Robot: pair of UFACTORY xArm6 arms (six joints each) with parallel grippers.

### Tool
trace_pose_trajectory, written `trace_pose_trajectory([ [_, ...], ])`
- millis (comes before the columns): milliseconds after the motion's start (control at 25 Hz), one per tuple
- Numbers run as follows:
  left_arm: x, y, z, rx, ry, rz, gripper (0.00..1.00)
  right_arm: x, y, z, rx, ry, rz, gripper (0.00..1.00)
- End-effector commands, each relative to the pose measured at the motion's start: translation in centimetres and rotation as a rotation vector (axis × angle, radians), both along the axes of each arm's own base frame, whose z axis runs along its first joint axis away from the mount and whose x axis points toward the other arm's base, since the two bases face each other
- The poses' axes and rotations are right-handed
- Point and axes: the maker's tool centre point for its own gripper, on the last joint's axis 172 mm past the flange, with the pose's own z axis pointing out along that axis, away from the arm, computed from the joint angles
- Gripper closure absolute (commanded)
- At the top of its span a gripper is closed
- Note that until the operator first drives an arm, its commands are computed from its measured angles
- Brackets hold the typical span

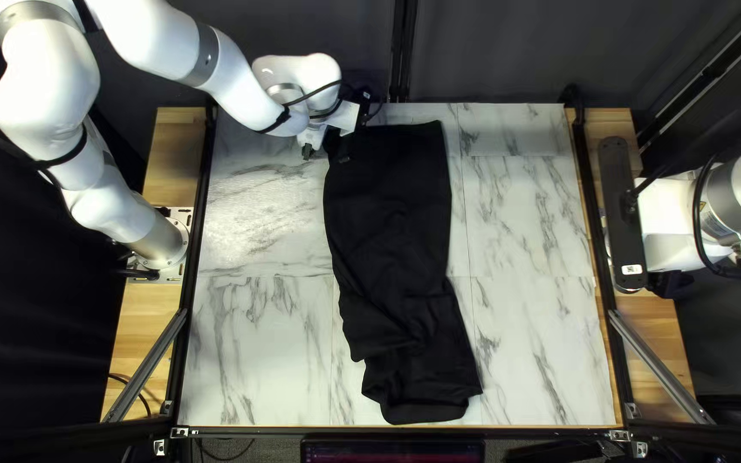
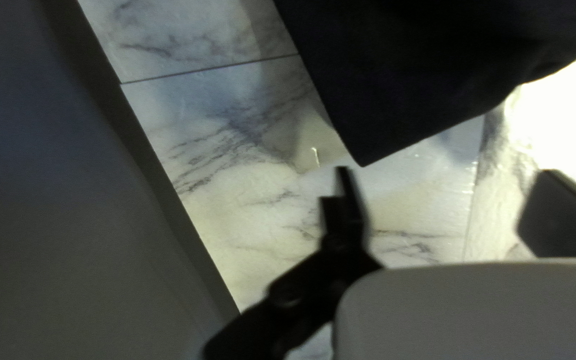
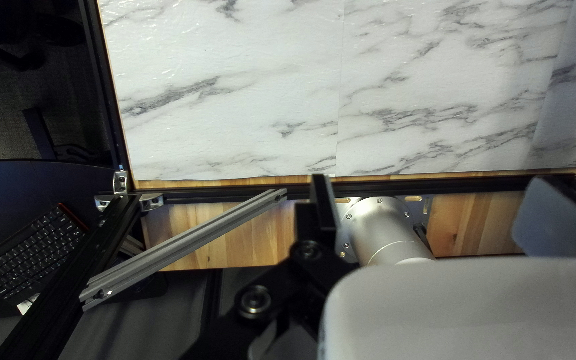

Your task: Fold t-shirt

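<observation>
My left gripper [image 1: 325, 154] is over the far left corner of the black t-shirt [image 1: 392, 206]. The shirt lies as a long narrow strip from the table's far side toward its near edge, smoother at the far end and rumpled at the near end. In the left wrist view my left gripper [image 2: 446, 179] is open, and a pointed corner of the shirt [image 2: 395, 87] lies just ahead of one finger. At the right of the top left view, my right gripper [image 1: 664, 210] is beyond the table's edge. The right wrist view shows my right gripper [image 3: 435, 181] open, holding nothing.
Marble-patterned tabletop [image 1: 525, 334] shows on both sides of the shirt. Dark rails [image 1: 595, 223] with slanted metal braces [image 1: 658, 364] run along the sides. In the right wrist view, an arm base [image 3: 381, 230] stands beside the rail, and a keyboard [image 3: 31, 243] lies off the table.
</observation>
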Motion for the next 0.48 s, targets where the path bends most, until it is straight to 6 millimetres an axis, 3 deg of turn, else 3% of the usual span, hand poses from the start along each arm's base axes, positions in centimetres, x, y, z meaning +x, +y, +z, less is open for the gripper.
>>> trace_pose_trajectory([
  [40, 0.4, 0.2, 0.3, -0.003, -0.001, -0.004, 1.00, 0.0, 0.0, 0.0, 0.000, 0.000, 0.000, 0.00],
  [200, 0.5, 0.0, 1.0, 0.004, -0.003, -0.008, 1.00, 0.0, 0.0, 0.0, 0.000, 0.000, 0.000, 0.00],
  [240, 0.5, 0.0, 1.1, 0.006, -0.004, -0.007, 0.74, 0.0, 0.0, 0.0, 0.000, 0.000, 0.000, 0.00],
  [280, 0.5, 0.0, 1.3, 0.009, -0.005, -0.007, 0.33, 0.0, 0.0, 0.0, 0.000, 0.000, 0.000, 0.00],
  [320, 0.4, -0.1, 1.5, 0.012, -0.006, -0.006, 0.06, 0.0, 0.0, 0.0, 0.000, 0.000, 0.000, 0.00],
  [360, 0.4, -0.1, 1.6, 0.015, -0.008, -0.005, 0.00, 0.0, 0.0, 0.0, 0.000, 0.000, 0.000, 0.00],
  [480, 0.5, -0.1, 1.6, 0.018, -0.010, -0.003, 0.00, 0.0, 0.0, 0.0, 0.000, 0.000, 0.000, 0.00],
])
